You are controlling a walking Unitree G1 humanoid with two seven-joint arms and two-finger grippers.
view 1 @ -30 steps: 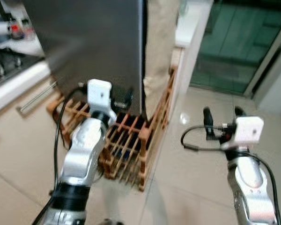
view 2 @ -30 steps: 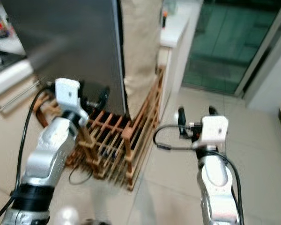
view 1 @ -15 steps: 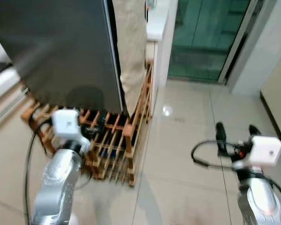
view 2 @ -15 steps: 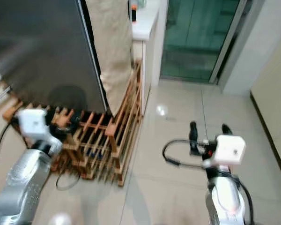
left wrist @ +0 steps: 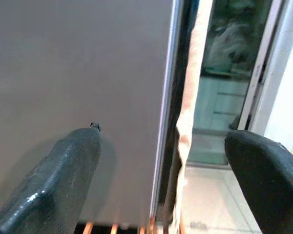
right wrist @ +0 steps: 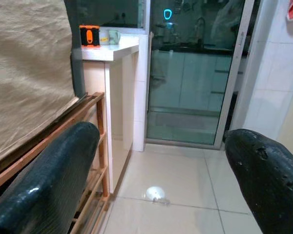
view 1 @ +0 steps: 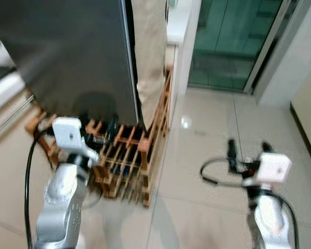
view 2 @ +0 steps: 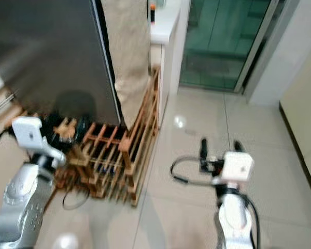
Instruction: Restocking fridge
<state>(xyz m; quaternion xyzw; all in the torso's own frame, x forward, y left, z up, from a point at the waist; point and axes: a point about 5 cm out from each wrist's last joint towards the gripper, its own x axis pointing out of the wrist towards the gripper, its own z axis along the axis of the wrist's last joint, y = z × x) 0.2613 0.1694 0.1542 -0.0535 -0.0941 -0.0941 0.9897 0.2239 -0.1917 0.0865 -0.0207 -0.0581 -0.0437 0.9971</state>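
Facing smooth dark fridge door [view 1: 72, 52], slatted wooden rack [view 1: 129, 161]; left pincer [left wrist: 161, 165], right pincer [view 1: 246, 150] apart, empty.

The dark fridge door [view 1: 78, 52] and wooden rack [view 1: 129, 161] (cloth-draped [view 1: 149, 46] behind) block the left; bare floor tiles [view 1: 207, 140] lie open rightward.

Left arm [view 1: 62, 205]: rounded silver shell segments, a black band below the forearm, a white boxy wrist housing [view 1: 68, 134] on top. A black cable [view 1: 28, 176] loops along its outer side. Right arm [view 1: 269, 220]: the same silver shell, a white wrist housing [view 1: 272, 167], and a thin black cable loop [view 1: 213, 171]. Right gripper [view 1: 246, 149]: two long black fingers [right wrist: 49, 180], glossy and rounded.
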